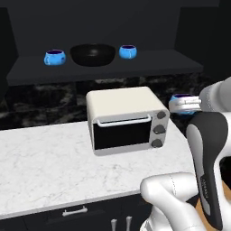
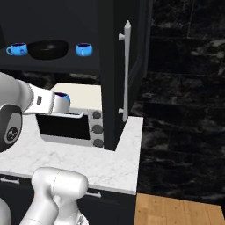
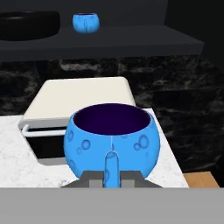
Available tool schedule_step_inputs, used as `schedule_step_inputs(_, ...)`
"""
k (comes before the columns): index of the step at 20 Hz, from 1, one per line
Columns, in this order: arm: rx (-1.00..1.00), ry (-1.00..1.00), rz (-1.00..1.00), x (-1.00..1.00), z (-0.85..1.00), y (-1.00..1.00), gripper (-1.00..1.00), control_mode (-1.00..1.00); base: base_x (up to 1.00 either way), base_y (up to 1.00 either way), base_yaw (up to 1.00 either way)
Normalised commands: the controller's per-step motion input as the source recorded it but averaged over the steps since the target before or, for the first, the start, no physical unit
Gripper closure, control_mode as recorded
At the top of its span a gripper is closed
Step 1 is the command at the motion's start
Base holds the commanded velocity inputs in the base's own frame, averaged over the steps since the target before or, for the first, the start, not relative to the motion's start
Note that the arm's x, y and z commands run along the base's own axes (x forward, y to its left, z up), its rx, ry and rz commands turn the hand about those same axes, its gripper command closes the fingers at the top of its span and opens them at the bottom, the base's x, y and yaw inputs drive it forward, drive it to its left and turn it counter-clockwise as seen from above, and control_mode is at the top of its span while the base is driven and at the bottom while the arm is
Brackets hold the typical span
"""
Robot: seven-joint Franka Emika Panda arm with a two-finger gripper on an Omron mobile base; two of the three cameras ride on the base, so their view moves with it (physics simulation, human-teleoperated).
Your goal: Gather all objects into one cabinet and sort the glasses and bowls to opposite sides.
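Observation:
My gripper [image 3: 111, 177] is shut on the handle of a small blue cup [image 3: 111, 139] with a dark purple inside, held upright in the air just right of the toaster oven. The same cup [image 1: 182, 99] peeks out by the white hand [image 1: 186, 106], and it shows again [image 2: 61, 96] at the end of the arm. In the black open cabinet, the shelf board [image 1: 135, 66] carries a wide black bowl [image 1: 92, 54] between two more blue cups [image 1: 54, 57] [image 1: 127, 51]. They stand above and left of the held cup.
A cream toaster oven [image 1: 128, 119] stands on the white marble counter [image 1: 40, 167], under the shelf. A tall black cabinet door with a long silver handle [image 2: 126, 70] rises right of the shelf. Black drawers [image 1: 74, 211] sit below the counter; wood floor [image 2: 176, 211] lies to the right.

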Motion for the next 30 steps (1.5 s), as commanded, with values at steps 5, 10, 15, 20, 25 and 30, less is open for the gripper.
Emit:
schedule_step_inputs(5,0.0,0.0,0.0,0.0,0.0,0.0,1.0,1.0,0.19,-0.01,0.0)
schedule_step_inputs(10,0.0,0.0,0.0,0.14,0.1,0.0,1.0,-1.0,0.0,0.0,0.0)
schedule_step_inputs(15,0.02,0.0,-0.03,0.74,0.67,-0.08,1.0,-1.0,0.0,0.0,0.0)
schedule_step_inputs(20,0.01,0.02,-0.12,0.66,0.36,-0.35,1.0,-1.0,0.0,0.0,0.0)
schedule_step_inputs(25,0.0,0.0,-0.13,0.56,0.03,-0.55,1.0,-1.0,0.0,0.0,0.0)
schedule_step_inputs(30,0.0,-0.01,-0.04,0.61,0.0,-0.29,1.0,-1.0,0.0,0.0,0.0)
